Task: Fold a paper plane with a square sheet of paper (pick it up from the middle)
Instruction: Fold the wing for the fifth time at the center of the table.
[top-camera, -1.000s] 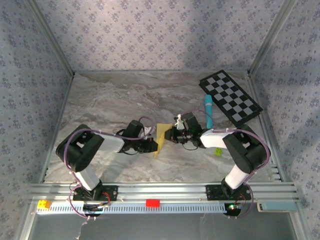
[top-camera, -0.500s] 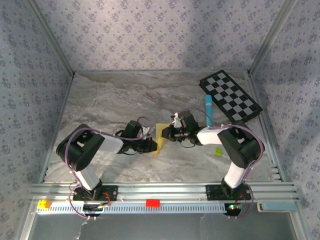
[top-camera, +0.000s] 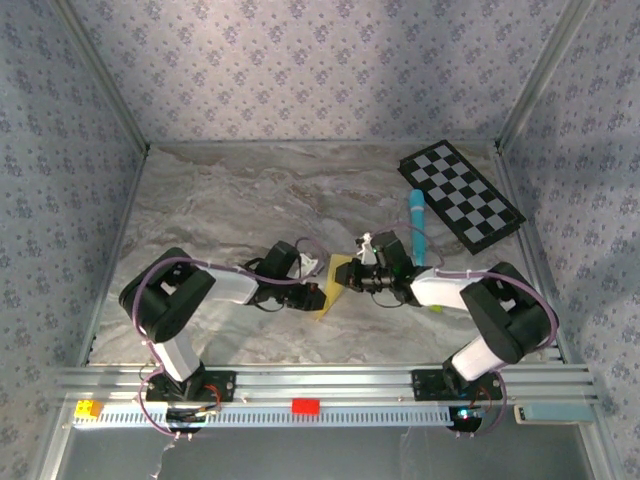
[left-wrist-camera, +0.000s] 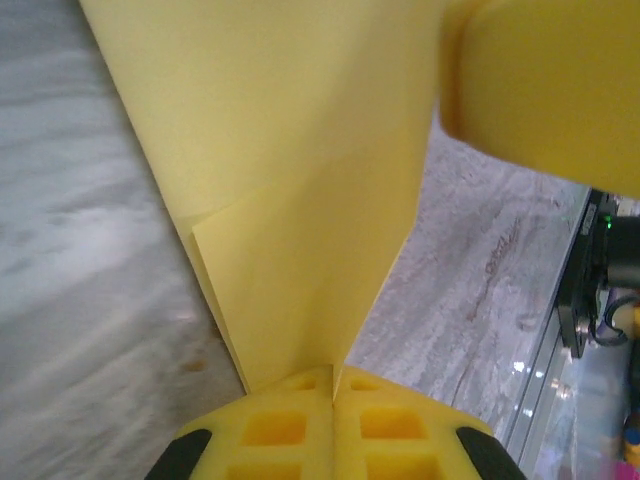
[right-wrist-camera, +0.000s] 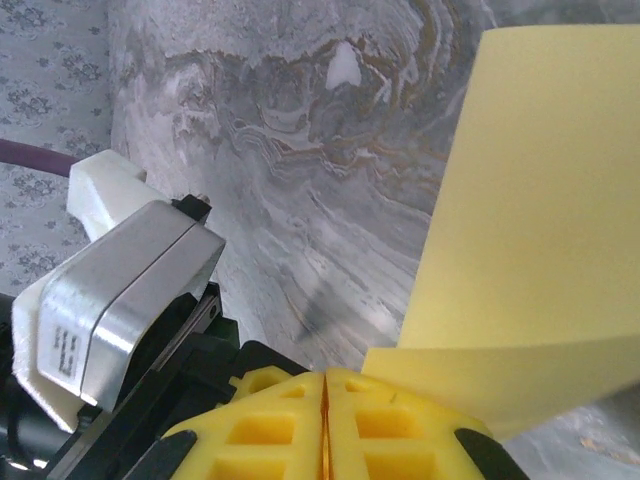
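Gripping yellow paper (top-camera: 335, 285): left fingers (left-wrist-camera: 272, 428) clamped on its edge, right fingers shut beside it.

In the left wrist view, the square sheet of paper (left-wrist-camera: 300, 200) is cut off by the top edge, and a blurred yellow shape (left-wrist-camera: 545, 80) at the upper right cannot be identified. From above, the sheet's folds are too small to be made out, and its edges are covered by the left gripper (top-camera: 319, 297) and the right gripper (top-camera: 345, 280).

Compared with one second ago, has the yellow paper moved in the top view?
Yes. The square sheet of paper has shifted slightly right and toward the near edge, closing its sideways gap to the light-blue marker.
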